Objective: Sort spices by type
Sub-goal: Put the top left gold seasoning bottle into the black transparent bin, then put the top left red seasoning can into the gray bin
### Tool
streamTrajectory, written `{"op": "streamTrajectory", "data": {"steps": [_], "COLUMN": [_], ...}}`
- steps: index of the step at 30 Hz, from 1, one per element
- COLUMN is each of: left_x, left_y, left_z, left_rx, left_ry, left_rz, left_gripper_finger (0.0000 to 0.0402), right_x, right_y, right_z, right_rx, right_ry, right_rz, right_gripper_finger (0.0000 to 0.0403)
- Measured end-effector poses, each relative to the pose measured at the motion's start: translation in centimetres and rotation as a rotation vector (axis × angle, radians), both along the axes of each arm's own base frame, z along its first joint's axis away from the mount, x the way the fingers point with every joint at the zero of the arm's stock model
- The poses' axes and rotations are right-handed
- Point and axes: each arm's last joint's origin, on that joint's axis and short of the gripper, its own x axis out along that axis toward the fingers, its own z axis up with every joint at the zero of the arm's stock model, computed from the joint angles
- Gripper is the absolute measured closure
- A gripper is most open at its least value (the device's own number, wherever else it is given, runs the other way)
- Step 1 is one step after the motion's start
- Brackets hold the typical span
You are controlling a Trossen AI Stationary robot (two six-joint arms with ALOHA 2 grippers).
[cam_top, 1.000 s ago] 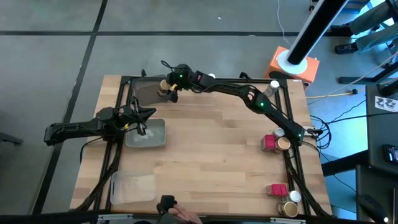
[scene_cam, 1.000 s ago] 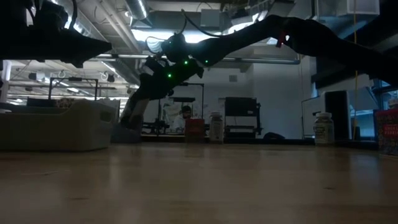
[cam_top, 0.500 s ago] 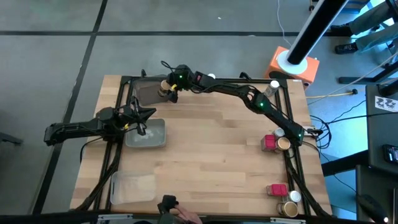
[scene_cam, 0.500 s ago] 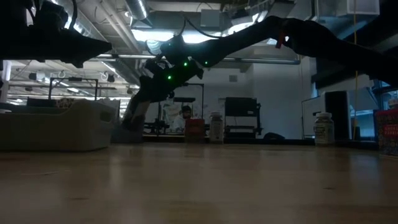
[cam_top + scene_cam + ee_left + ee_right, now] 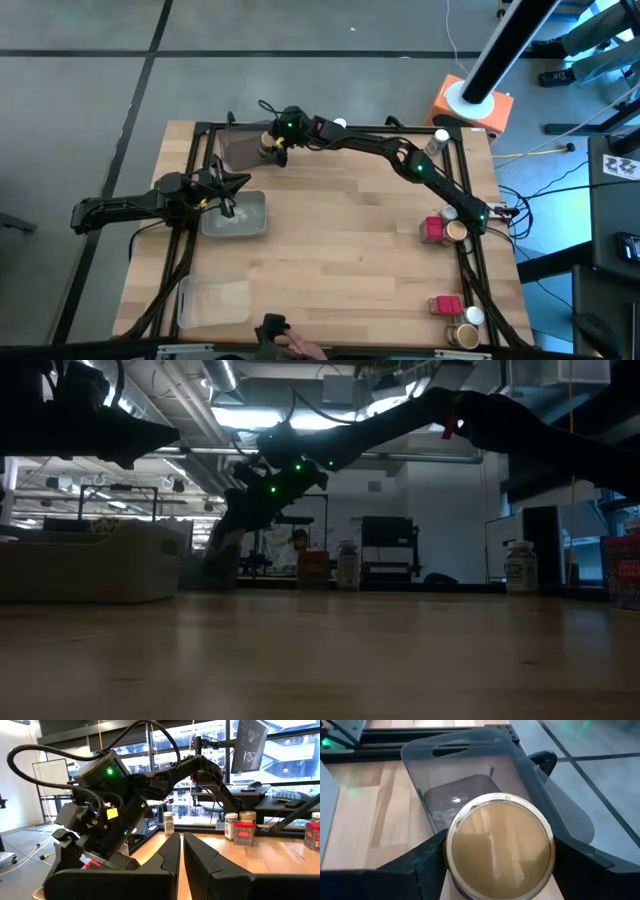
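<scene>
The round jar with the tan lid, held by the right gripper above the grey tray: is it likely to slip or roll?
The tan-lidded jar looks rigid, so the right gripper should not crush it. Its glossy lid reflects light, so it may be slippery. Being round, it could roll if laid sideways in the grey tray; upright, it looks short and stable.

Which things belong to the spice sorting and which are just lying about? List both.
Job: brown-topped jar in right hand, over the smoky tray; pink-red packets; other brown-topped jars; white-capped jars; grey tray, clear tray, probably bins.
Lying about: orange block off the table; idle left hand above grey tray.
</scene>
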Motion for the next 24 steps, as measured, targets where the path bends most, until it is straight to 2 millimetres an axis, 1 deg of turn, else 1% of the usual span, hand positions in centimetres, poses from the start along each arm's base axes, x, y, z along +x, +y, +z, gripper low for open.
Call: {"op": "streamTrajectory", "data": {"steps": [7, 18, 20, 21, 24], "left_x": [0.0, 0.0, 0.0, 0.0, 0.0], "left_y": [0.0, 0.0, 0.0, 0.0, 0.0], "left_z": [0.0, 0.0, 0.0, 0.0, 0.0], "left_rx": [0.000, 0.000, 0.000, 0.000, 0.002], "left_ry": [0.000, 0.000, 0.001, 0.000, -0.002], "left_rz": [0.000, 0.000, 0.000, 0.000, 0.000], "left_gripper_finger": [0.0386, 0.0386, 0.0386, 0.0386, 0.0386], "right_x": [-0.1, -0.2, -0.3, -0.5, -1.7], "right_y": [0.0, 0.1, 0.4, 0.5, 1.3], "right_z": [-0.1, 0.1, 0.8, 1.6, 5.1], "right_rx": [0.008, 0.010, 0.011, 0.011, -0.004], "right_ry": [0.013, 0.017, 0.020, 0.020, 0.031], "right_rz": [0.001, 0.002, 0.006, 0.006, 0.023], "right_gripper_finger": [0.0083, 0.0078, 0.0078, 0.0077, 0.0077]}}
